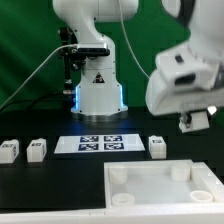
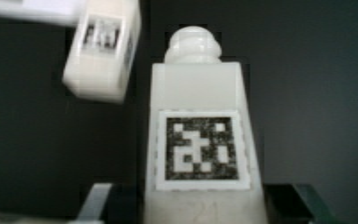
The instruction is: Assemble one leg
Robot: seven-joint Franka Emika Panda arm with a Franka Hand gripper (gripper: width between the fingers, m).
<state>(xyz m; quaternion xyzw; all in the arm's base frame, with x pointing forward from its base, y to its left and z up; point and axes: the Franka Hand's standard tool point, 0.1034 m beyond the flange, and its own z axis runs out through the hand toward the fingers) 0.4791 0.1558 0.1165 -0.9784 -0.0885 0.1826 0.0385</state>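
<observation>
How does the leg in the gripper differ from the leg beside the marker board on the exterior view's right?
The held leg is off the table, clamped in the gripper; the resting leg sits free on the table. The held leg hangs further toward the exterior view's right; the resting leg is next to the marker board. Both are small white blocks with a dark tag.

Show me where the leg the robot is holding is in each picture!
Exterior view: the leg hangs in the gripper at the exterior view's right, raised off the table.
Wrist view: the leg fills much of the picture, its tag facing the camera, between dark fingers.
Shared landmark: the gripper clamping it.
</observation>
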